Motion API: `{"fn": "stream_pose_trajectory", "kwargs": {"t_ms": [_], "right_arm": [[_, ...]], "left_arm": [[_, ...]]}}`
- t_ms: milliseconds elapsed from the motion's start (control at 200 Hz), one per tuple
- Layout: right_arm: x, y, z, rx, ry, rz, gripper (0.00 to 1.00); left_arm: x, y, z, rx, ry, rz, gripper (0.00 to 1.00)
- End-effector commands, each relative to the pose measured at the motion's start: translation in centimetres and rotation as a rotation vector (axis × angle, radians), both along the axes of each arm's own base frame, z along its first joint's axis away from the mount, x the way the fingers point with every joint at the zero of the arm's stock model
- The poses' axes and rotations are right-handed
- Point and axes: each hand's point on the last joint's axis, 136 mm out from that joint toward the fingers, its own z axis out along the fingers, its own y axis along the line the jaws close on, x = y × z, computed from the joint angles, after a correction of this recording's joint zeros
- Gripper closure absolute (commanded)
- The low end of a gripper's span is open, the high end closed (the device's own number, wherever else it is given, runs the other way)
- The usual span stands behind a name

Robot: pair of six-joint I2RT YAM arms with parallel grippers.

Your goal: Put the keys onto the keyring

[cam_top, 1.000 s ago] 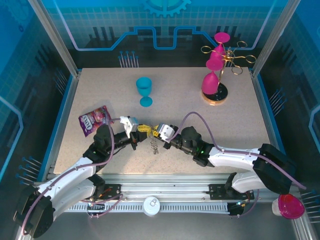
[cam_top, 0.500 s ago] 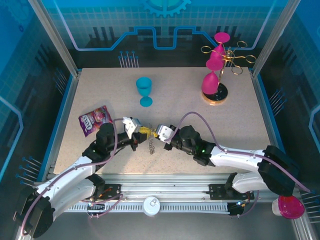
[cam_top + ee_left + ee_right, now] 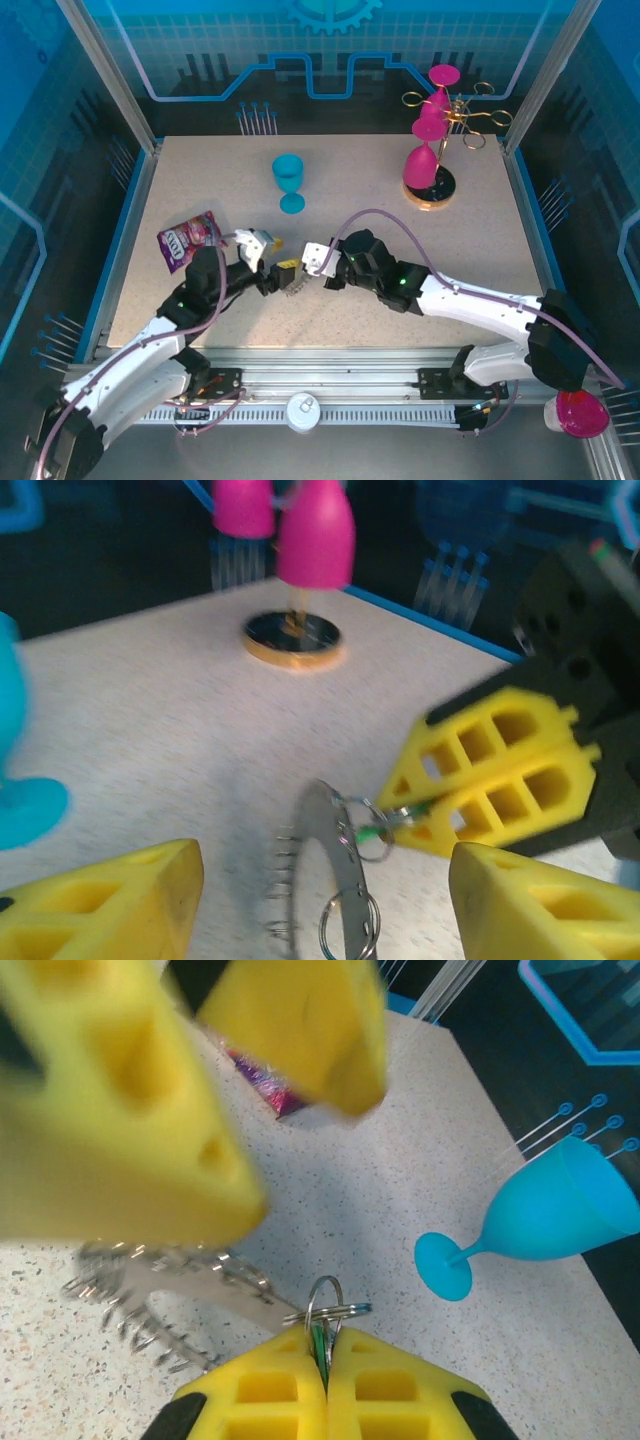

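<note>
From above, the left gripper [image 3: 280,257] and right gripper [image 3: 303,270] meet nose to nose near the front of the table [image 3: 470,240], with the keyring [image 3: 295,290] showing as a small frilly metal shape just in front of them. A blue goblet [image 3: 289,180] stands farther back, a purple snack bag [image 3: 187,240] lies off to the left, and a gold rack [image 3: 432,185] with pink goblets stands at the far right. In the left wrist view, the left gripper [image 3: 320,920] has its yellow fingers [image 3: 110,900] spread wide with nothing between them. Ahead, the right gripper [image 3: 400,815] is pinched together on the keys [image 3: 375,830], a green sliver with a small ring beside the keyring [image 3: 335,855]. In the right wrist view, the right gripper [image 3: 325,1355] is clamped on the keys [image 3: 322,1332]. Their small ring touches the end of the keyring [image 3: 170,1280], which stretches left over the table [image 3: 380,1180]; whether they are linked is unclear. The goblet [image 3: 540,1220] is at right.
</note>
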Motion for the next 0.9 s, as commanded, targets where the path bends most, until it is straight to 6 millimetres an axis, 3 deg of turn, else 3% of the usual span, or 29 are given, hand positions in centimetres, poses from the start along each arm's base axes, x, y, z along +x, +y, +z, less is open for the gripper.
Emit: {"fn": "stream_pose_trajectory", "kwargs": {"t_ms": [0, 140, 275, 345, 425, 520, 645, 801, 896], "right_arm": [[1.1, 1.5, 0.6, -0.006, 0.016, 0.020, 1.00], [2.8, 5.4, 1.7, 0.058, 0.023, 0.064, 1.00], [4.4, 9.2, 3.1, 0.125, -0.002, 0.112, 1.00], [4.9, 10.5, 2.3, 0.119, -0.007, 0.143, 1.00], [4.7, 11.1, -0.7, 0.044, -0.031, 0.198, 1.00], [4.3, 10.0, -5.1, -0.082, -0.056, 0.241, 1.00], [3.2, 7.0, -9.9, -0.237, -0.048, 0.277, 1.00], [1.7, 2.3, -12.5, -0.382, -0.009, 0.258, 0.99], [1.5, -1.1, -14.1, -0.513, 0.018, 0.180, 0.84]], "left_arm": [[2.5, 5.8, 1.9, -0.084, -0.048, 0.372, 0.27], [2.9, 12.2, 3.1, -0.156, -0.081, 0.715, 0.24], [2.5, 15.7, 3.5, -0.209, -0.103, 0.900, 0.24], [2.2, 16.8, 3.9, -0.226, -0.119, 0.957, 0.24], [2.2, 17.2, 4.1, -0.227, -0.129, 0.980, 0.23], [2.5, 17.3, 3.5, -0.217, -0.118, 0.984, 0.22], [2.9, 17.2, 2.3, -0.208, -0.087, 0.980, 0.20], [3.4, 17.0, 1.4, -0.182, -0.068, 0.975, 0.19], [3.8, 16.8, 0.6, -0.132, -0.057, 0.970, 0.18]]}}
